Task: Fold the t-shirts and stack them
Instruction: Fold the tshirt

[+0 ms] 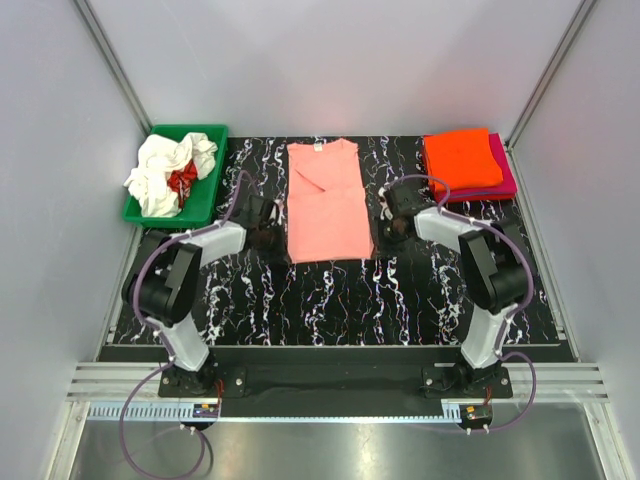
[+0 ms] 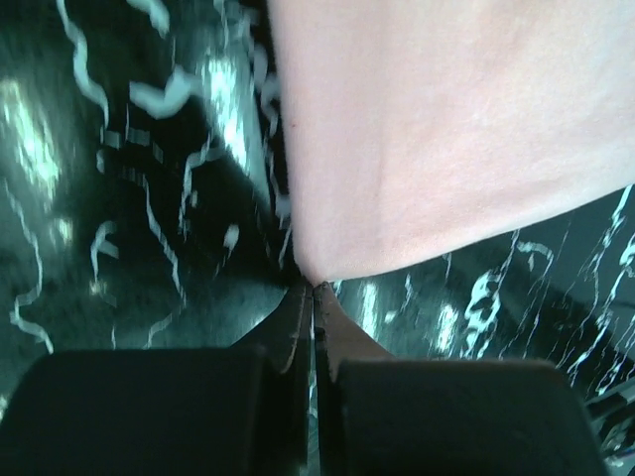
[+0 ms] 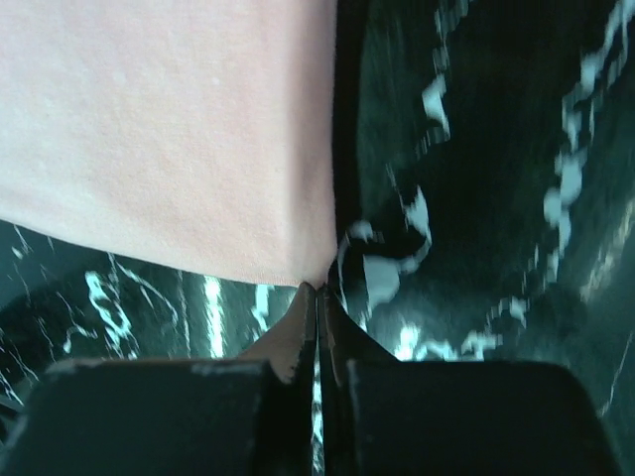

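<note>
A salmon-pink t-shirt (image 1: 325, 205) lies flat in the middle of the black marbled mat, its sides folded in to a long strip. My left gripper (image 1: 279, 240) is at its near left corner and my right gripper (image 1: 379, 234) at its near right corner. In the left wrist view the left gripper (image 2: 314, 289) is shut, pinching the very corner of the pink cloth (image 2: 446, 129). My right gripper (image 3: 319, 290) is shut the same way on the other corner of the cloth (image 3: 169, 129). A folded bright orange t-shirt (image 1: 462, 158) lies on a magenta one (image 1: 507, 178) at the back right.
A green plastic bin (image 1: 150, 214) at the back left holds crumpled white shirts (image 1: 160, 175) and a red one (image 1: 182, 178). The mat (image 1: 330, 300) ends at grey walls left, right and behind. Purple cables loop beside both arms.
</note>
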You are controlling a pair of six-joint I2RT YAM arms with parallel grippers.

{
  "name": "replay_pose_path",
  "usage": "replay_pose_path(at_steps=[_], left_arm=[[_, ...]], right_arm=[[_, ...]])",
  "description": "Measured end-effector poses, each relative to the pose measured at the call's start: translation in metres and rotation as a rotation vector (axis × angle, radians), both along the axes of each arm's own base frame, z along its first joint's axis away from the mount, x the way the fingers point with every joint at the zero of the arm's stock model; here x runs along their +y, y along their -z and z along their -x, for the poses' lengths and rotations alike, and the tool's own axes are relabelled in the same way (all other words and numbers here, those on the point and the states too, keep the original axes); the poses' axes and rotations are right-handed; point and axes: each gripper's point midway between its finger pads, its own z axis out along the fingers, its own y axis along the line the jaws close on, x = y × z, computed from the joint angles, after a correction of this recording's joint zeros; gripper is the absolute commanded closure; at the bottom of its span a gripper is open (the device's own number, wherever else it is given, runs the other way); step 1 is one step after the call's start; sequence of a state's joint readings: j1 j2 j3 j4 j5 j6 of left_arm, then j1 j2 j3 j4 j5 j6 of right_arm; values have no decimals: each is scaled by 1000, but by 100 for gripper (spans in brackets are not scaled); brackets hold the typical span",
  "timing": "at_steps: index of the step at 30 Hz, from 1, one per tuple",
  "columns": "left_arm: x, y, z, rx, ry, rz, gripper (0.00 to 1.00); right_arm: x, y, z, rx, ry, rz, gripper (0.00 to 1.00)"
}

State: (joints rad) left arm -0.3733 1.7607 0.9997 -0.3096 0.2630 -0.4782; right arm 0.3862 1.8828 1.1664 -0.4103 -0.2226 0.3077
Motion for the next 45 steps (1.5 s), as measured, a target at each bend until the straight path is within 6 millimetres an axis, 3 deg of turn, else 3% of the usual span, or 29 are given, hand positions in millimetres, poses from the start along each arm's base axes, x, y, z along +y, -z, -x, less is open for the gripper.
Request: replay_pose_path(at_steps=[8, 10, 12, 13, 14, 17, 20, 22, 26, 28, 32, 37, 42, 45], left_arm=[[-5, 1, 62, 34, 59, 14, 99], [-7, -1, 77, 33, 73, 26, 90], [-8, -5, 89, 29, 85, 33, 78], [-8, -7, 95, 28, 86, 39, 72], [-8, -9, 99, 26, 87, 43, 71], [-5, -20, 105, 5, 69, 58, 64], [-3, -40, 100, -45, 52, 63, 64], [-9, -59, 85, -93, 51, 79, 69], [-37, -89, 35, -182, 72, 133, 79], [-53, -92, 5, -202, 84, 155, 80], [-69, -66, -46, -173, 92, 147, 80], [-60, -31, -85, -119, 60, 113, 80], [-53, -27, -119, -142, 42, 104, 80], [-50, -25, -131, -156, 41, 103, 80]], right_arm=[[-23, -3, 72, 52, 48, -7, 100], [-26, -4, 89, 64, 70, -17, 99], [-27, -7, 104, 71, 82, -33, 90], [-27, -8, 109, 71, 91, -40, 73], [-28, -9, 114, 73, 98, -45, 68], [-32, -11, 126, 77, 126, -57, 63], [-35, -17, 133, 85, 152, -56, 65], [-36, -27, 134, 77, 165, -66, 69], [-22, -54, 124, 33, 160, -126, 89], [-3, -68, 118, 13, 125, -176, 97], [42, -78, 109, 12, 28, -255, 99], [75, -57, 104, 50, -38, -291, 100], [78, -21, 104, 107, -30, -267, 100], [75, -8, 108, 132, -24, -249, 100]])
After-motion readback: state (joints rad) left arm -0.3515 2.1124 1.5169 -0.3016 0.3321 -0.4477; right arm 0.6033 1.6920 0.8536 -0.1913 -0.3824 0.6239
